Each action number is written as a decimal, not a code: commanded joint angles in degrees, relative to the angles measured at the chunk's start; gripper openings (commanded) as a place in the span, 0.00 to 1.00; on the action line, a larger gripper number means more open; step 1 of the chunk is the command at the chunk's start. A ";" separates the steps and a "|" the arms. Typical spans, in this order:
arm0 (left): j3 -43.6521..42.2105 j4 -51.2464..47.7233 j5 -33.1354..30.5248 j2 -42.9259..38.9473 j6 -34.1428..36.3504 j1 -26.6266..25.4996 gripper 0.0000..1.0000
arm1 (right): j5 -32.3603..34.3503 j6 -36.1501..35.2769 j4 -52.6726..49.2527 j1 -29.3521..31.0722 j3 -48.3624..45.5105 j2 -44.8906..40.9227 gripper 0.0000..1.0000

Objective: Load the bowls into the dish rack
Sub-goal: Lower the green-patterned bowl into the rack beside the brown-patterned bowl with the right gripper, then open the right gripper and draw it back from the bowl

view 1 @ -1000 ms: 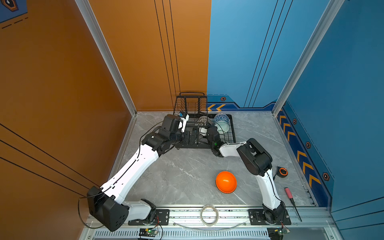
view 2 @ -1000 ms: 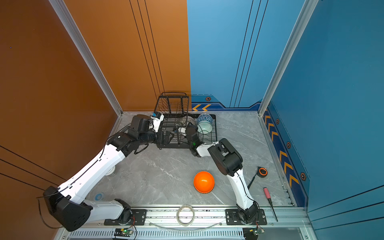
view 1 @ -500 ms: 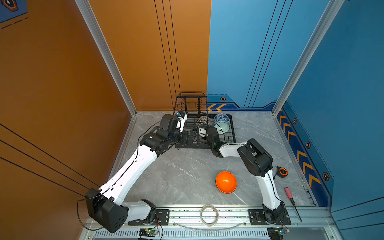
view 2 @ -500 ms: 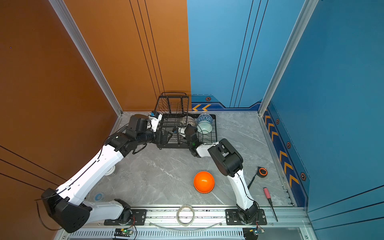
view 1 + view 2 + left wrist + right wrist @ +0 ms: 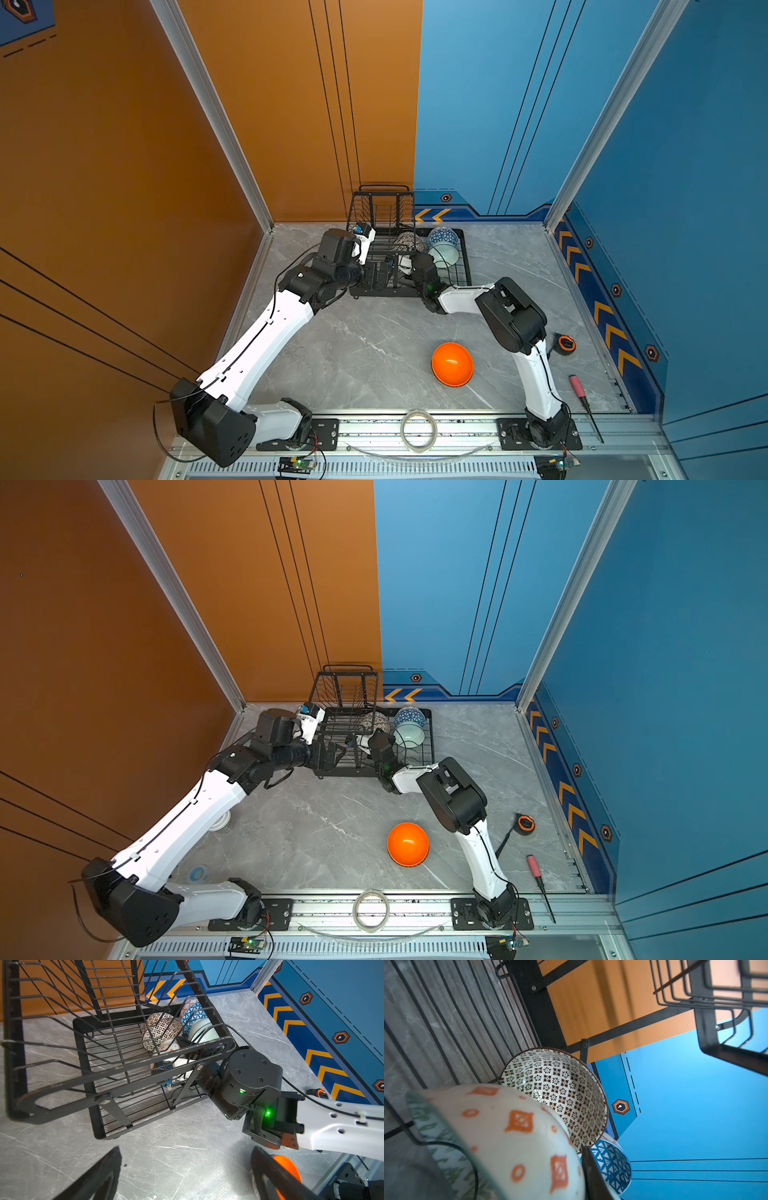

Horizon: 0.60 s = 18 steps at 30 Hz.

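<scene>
seeing one glossy orange bowl [image 5: 452,364] on the table [image 5: 365,340], well apart from the black wire dish rack [image 5: 386,293]. we see in the rack's lower tray: dark-lattice bowl [image 5: 162,1030], blue-triangle bowl [image 5: 194,1015], pale mint bowl [image 5: 444,254], white orange-diamond bowl [image 5: 508,1136]. left gripper [image 5: 187,1149] gapes empty beside the rack; right gripper [image 5: 405,266] is at the orange-diamond bowl, grip we can't tell.

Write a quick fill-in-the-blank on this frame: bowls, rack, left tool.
1. The glossy bowl on the table is plain ___.
2. The bowls in the dish rack sit in its ___ tray, not the raised basket.
3. The blue bowl there carries white ___.
4. The left tool has its jaws ___.
Missing words: orange; lower; triangles; open.
</scene>
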 commanded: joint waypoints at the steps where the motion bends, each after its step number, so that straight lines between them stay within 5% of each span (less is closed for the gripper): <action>1: 0.24 -1.22 2.18 1.42 -0.14 0.57 0.98 | 1.36 1.06 -3.97 0.34 0.69 -2.43 0.26; 18: -0.41 -1.18 -3.36 -0.61 -1.30 -1.27 0.98 | -1.53 -0.49 -4.00 -0.99 -2.63 -7.07 0.62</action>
